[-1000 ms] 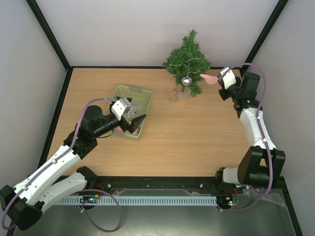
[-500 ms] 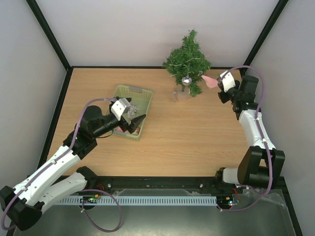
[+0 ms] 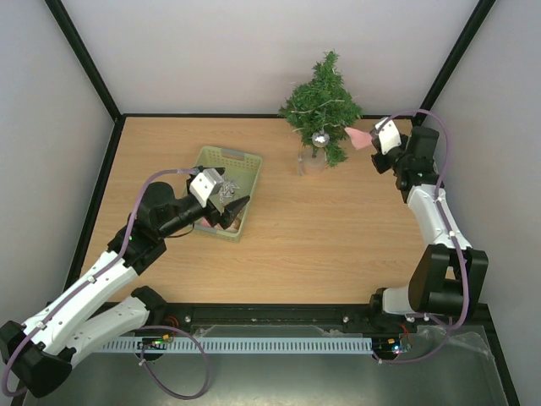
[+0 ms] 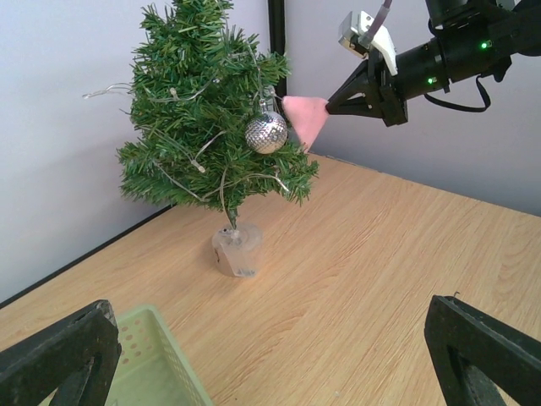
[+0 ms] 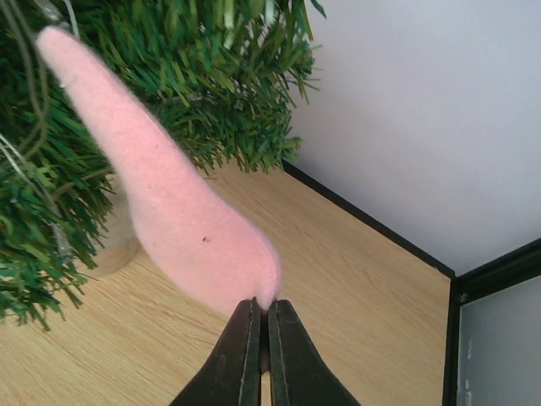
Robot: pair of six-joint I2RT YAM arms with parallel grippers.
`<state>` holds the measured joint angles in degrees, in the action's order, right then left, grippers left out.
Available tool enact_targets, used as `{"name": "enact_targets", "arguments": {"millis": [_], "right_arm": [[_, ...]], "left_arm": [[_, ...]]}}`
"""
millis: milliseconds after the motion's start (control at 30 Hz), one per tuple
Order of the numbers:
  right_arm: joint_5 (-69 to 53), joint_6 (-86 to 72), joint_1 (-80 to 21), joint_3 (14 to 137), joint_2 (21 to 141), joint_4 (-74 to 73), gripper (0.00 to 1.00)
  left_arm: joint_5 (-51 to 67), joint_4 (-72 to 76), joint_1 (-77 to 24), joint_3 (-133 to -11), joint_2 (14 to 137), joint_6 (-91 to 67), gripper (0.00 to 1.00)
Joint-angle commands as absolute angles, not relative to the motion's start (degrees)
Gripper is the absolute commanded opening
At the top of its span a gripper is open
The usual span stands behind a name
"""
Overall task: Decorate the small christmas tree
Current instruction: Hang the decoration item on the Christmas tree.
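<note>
A: Right tool [image 5: 261,338]: we note both fingers clenched together on the narrow end of a pink felt piece [image 5: 169,194], which sticks out ahead of the tips.

B: Agreed. Where does the felt end?

A: Its rounded far end reaches the needles of the small christmas tree [image 4: 203,127], on the tree's right side, just beside a silver ball [image 4: 266,133] hanging from a branch. We cannot tell whether felt and needles touch.

B: And the tree itself?

A: We find it upright in a small clear pot [image 4: 235,249] at the far edge of the desk [image 3: 338,237], right of centre, near the back wall. Thin wire strands run through its branches.

B: Left tool [image 3: 237,211]?

A: Released. In the left wrist view we see its two dark fingers spread to opposite corners with nothing between them. From above, we place it over the near right part of the pale green basket [image 3: 221,155].

B: Basket position?

A: Left of centre on the desk, well apart from the tree. Something silvery lies in it by the tool; we cannot make out what.
</note>
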<state>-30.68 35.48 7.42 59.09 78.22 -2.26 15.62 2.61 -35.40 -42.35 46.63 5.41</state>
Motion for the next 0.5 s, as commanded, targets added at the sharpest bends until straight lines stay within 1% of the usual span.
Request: {"name": "enact_targets", "arguments": {"millis": [0, 167, 333, 467], "right_arm": [[-26.2, 36.2, 7.1, 60.9, 78.5, -2.8, 0.02], [-23.2, 35.5, 7.1, 58.9, 75.7, -3.9, 0.02], [-25.7, 33.0, 7.1, 57.5, 74.0, -4.2, 0.02], [-28.6, 29.0, 6.8, 57.6, 73.7, -5.3, 0.04]], "left_arm": [[15.0, 3.4, -35.6, -42.1, 45.6, 6.0, 1.00], [15.1, 3.4, -35.6, -42.0, 45.7, 5.9, 1.00], [15.8, 3.6, -35.6, -42.0, 46.1, 5.8, 1.00], [15.8, 3.6, -35.6, -42.0, 46.1, 5.7, 1.00]]}}
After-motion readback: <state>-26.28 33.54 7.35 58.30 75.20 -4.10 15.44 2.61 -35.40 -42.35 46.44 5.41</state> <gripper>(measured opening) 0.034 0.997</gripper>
